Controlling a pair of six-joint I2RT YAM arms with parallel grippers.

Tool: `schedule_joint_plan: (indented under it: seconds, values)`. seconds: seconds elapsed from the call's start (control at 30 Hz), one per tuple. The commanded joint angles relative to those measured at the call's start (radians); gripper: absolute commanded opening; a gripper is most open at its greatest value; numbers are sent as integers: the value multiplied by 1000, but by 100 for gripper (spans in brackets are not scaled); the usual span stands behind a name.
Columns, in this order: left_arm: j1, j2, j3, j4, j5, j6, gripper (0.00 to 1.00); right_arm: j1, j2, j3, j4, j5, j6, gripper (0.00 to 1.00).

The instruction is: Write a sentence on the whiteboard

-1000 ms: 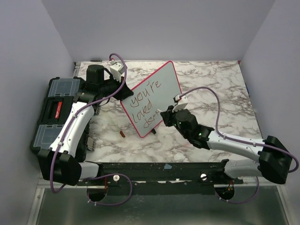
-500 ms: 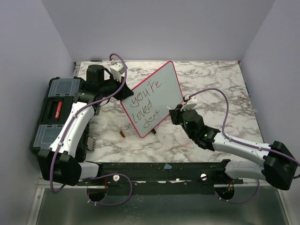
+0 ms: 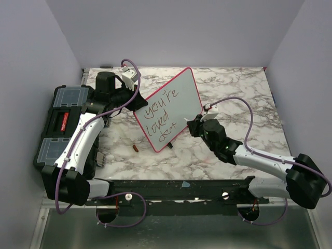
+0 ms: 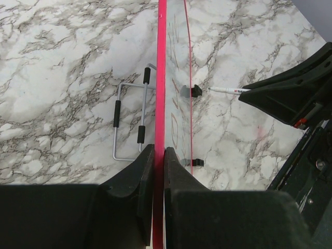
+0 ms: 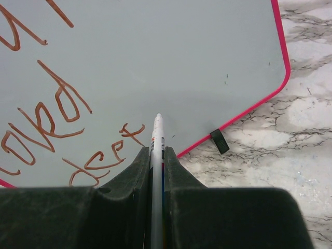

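**Third line in progress, pen held at the board face**

Marble table (image 3: 249, 93) carries the whiteboard (image 3: 168, 109), propped near upright at mid-table. Black toolbox (image 3: 59, 124) sits well to the board's left.

- **Left gripper** (image 3: 136, 98): pinched fully closed on the board's left red edge, steadying it.
- **Right gripper** (image 3: 193, 124): at the board's lower right, jaws nipped narrow on a white marker (image 5: 157, 129).
- **Marker tip:** at or just off the face, can't tell which. It sits right of the short third line under "you're loved".
- **Small brown piece** (image 3: 135, 148): lies on the table near the board's lower left corner.

Judgement on the next stroke:
- Bring the tip in square and light, since a hard push could swing the board about its one-sided clamp.
- Use short strokes, starting right of the last letter.
- Watch the frame close below.
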Motion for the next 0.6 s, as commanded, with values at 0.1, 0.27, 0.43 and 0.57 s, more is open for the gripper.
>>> schedule_joint_plan:
  seconds: [0.1,0.27,0.43,0.57]
  values:
    - [-5,-14,7,-10,-10,50,0,-5,27,-6,49,-44,5,1]
    - [-5,-10,9,-10,-9,49,0,-5,42,2,62,-57,-5,1]
    - [-5,-8,9,-11,-11,51,0,-5,60,8,77,-62,-5,1]
    - [-5,-9,10,-10,-9,51,0,-5,75,15,89,-76,-5,1]
